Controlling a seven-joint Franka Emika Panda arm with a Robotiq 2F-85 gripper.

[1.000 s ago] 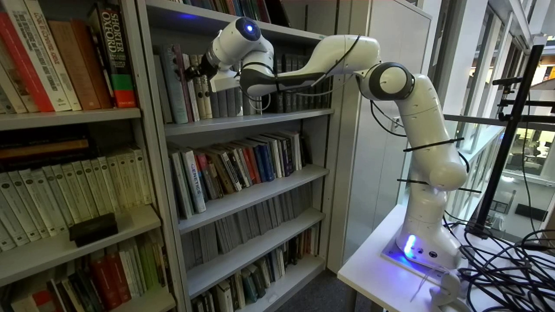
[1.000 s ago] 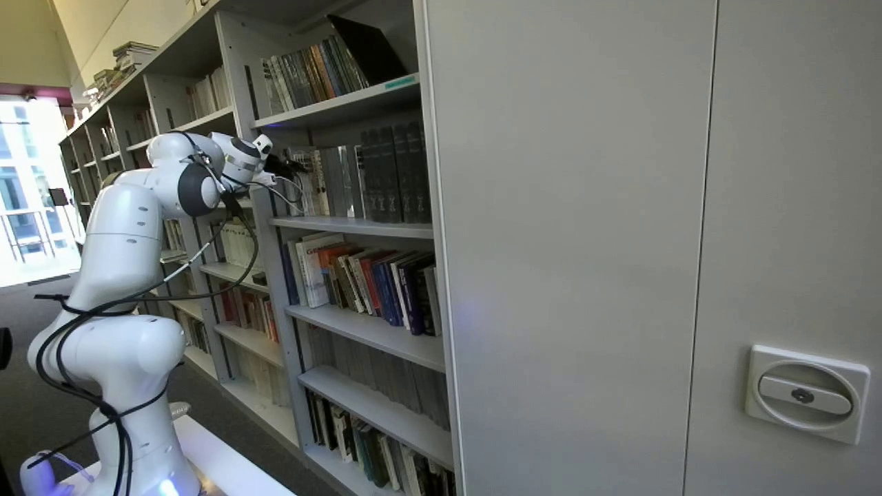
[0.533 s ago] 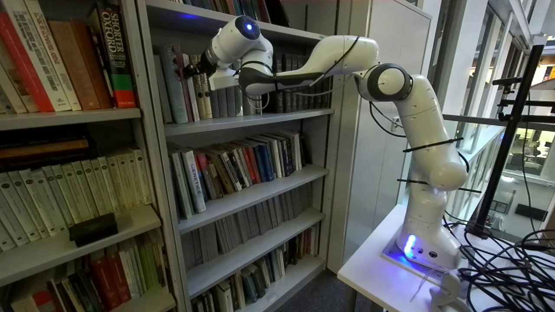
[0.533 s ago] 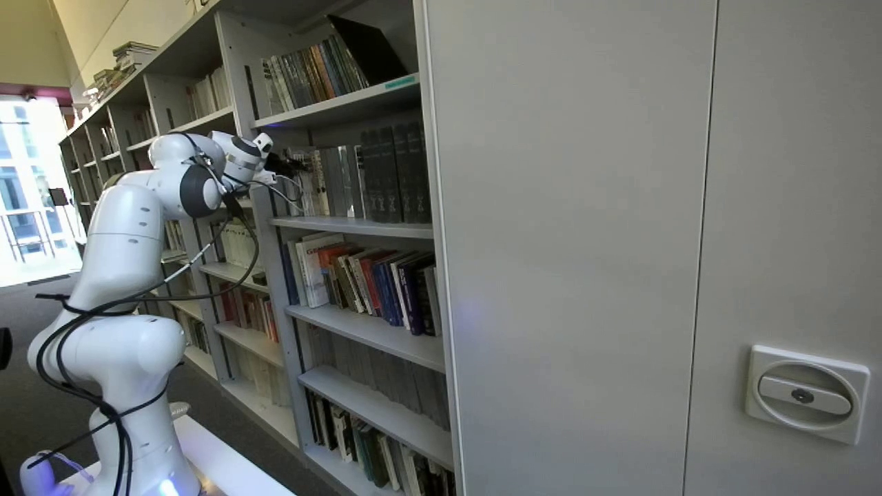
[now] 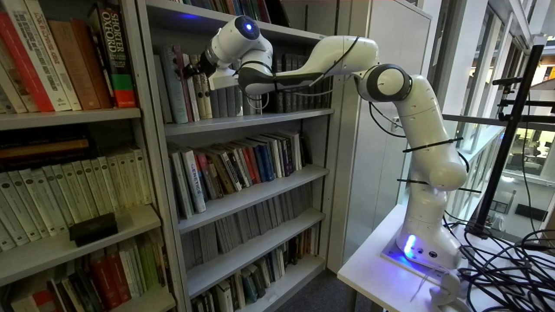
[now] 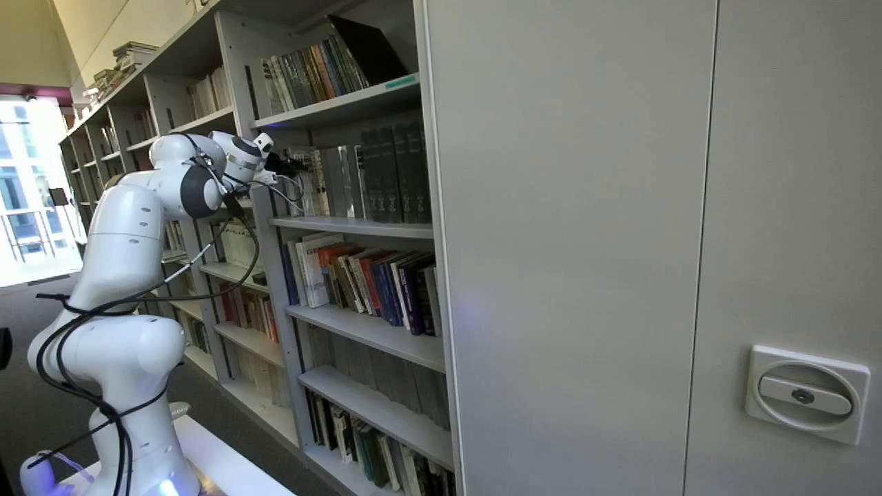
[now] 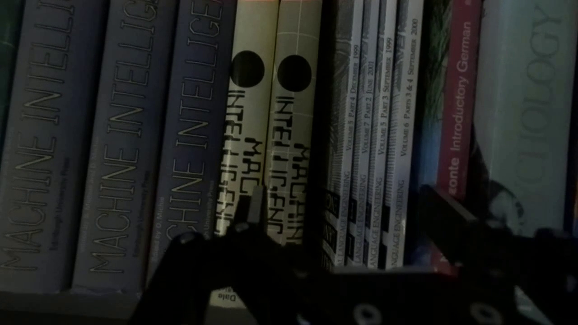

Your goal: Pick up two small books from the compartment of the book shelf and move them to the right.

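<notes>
1. A robot gripper (image 7: 342, 192) faces a packed row of books (image 5: 232, 103), fingers (image 7: 442, 221) spread well apart and nothing held; whether a fingertip touches a spine cannot be told in the dim wrist view.

2. Hardly anything has changed in the past second: the arm (image 5: 334, 50) has shifted only a touch, and no book has visibly left its place. Picking, it seems, is under way; closing the fingers looks like the step in hand.

3. Between the fingertips stand four thin white booklets (image 7: 381, 140), upright and tightly pressed, dark lettering on pale spines. Just beside them, two cream books (image 7: 289, 122) wear black dots, one finger in front of them. Which pair is meant cannot be told; a squeeze here would likely pinch more than two.

4. Past the cream pair, grey books (image 7: 122, 144) line up; on the opposite side come a red book (image 7: 458, 126) and a pale green book (image 7: 528, 126).

5. All stand in the compartment (image 5: 260, 120) of the tall grey book shelf (image 5: 269, 188), visible in both exterior views, one level above a row of leaning books (image 5: 249, 164), with a white table (image 5: 364, 268) nearby.
</notes>
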